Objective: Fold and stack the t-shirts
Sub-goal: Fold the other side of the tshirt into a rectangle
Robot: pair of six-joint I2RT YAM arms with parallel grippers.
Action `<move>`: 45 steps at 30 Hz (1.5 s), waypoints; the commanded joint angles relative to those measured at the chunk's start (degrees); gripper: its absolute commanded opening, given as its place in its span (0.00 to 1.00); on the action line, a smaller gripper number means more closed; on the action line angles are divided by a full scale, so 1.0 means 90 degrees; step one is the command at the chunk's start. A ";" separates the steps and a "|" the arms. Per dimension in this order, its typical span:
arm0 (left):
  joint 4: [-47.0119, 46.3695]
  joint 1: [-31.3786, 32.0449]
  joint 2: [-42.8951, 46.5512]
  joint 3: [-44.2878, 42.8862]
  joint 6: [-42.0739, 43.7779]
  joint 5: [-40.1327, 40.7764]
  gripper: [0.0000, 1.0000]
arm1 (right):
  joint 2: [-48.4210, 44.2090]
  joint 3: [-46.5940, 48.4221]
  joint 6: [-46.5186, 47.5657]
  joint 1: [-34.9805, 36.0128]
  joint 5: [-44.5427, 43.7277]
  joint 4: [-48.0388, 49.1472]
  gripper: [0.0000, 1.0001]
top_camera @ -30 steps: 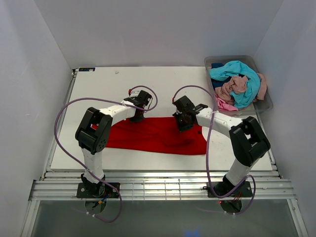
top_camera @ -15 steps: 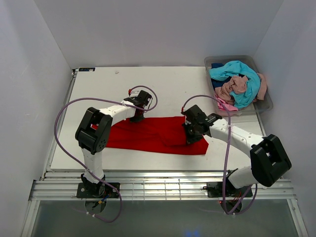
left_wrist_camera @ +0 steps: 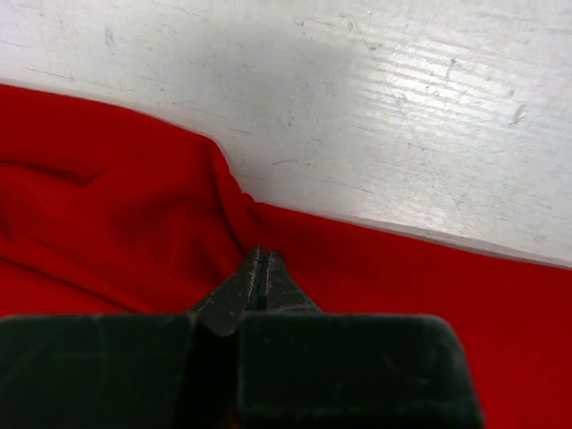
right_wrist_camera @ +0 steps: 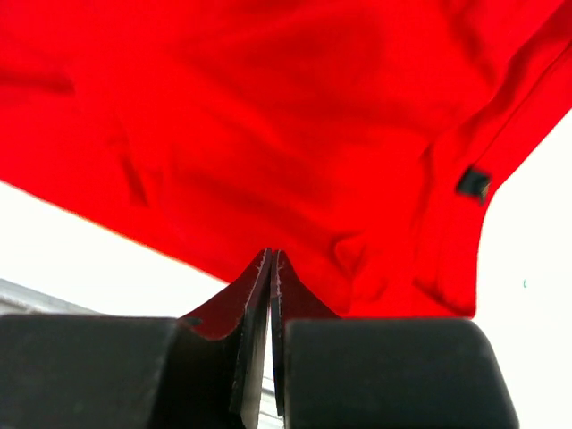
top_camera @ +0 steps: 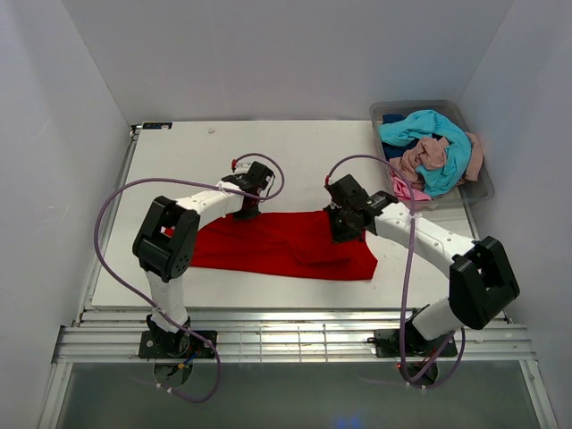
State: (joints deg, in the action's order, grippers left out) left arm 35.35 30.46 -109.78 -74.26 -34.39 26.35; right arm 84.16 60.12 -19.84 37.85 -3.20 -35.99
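Observation:
The red t-shirt (top_camera: 286, 246) lies spread across the near part of the white table. My left gripper (top_camera: 248, 213) is shut at the shirt's far edge. In the left wrist view the red cloth (left_wrist_camera: 107, 223) puckers into its tips (left_wrist_camera: 260, 253). My right gripper (top_camera: 338, 231) is shut over the shirt's right part. In the right wrist view its jaws (right_wrist_camera: 273, 255) are closed with no cloth seen between them, above the red cloth (right_wrist_camera: 268, 134). The turquoise (top_camera: 438, 134), dusty pink (top_camera: 424, 156), bright pink (top_camera: 407, 189) and dark blue (top_camera: 391, 118) t-shirts are heaped at the back right.
The heaped shirts sit in a clear grey plastic bin (top_camera: 483, 192) at the table's back right corner. White walls close in on the left, back and right. A metal rail (top_camera: 286, 340) runs along the near edge. A small black tag (right_wrist_camera: 472, 183) shows on the red shirt.
My right gripper went from the shirt's far edge toward its near right part, then came back a little toward the far side. The left gripper has stayed put.

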 commanded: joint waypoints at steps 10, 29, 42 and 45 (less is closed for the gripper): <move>-0.0110 0.0717 0.0850 -0.0450 -0.0075 -0.0250 0.00 | 0.1556 0.0586 -0.0198 -0.0191 -0.0796 0.0336 0.08; -0.0569 0.1176 -0.0595 -0.0166 -0.0359 -0.1219 0.00 | 0.3148 0.1688 0.0172 -0.1597 -0.0855 0.0142 0.08; -0.0072 0.1147 0.1785 -0.0431 -0.0075 0.0685 0.38 | 0.2076 0.2440 0.1012 -0.1647 -0.0095 0.0522 0.08; 0.0356 0.0846 0.2430 -0.0236 -0.0250 0.0774 0.83 | 0.1753 0.2519 0.1130 -0.1559 0.0228 0.0503 0.13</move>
State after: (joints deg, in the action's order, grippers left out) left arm 34.30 40.47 -96.07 -76.66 -35.62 27.79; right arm 105.80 79.13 -12.53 23.03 -4.58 -33.12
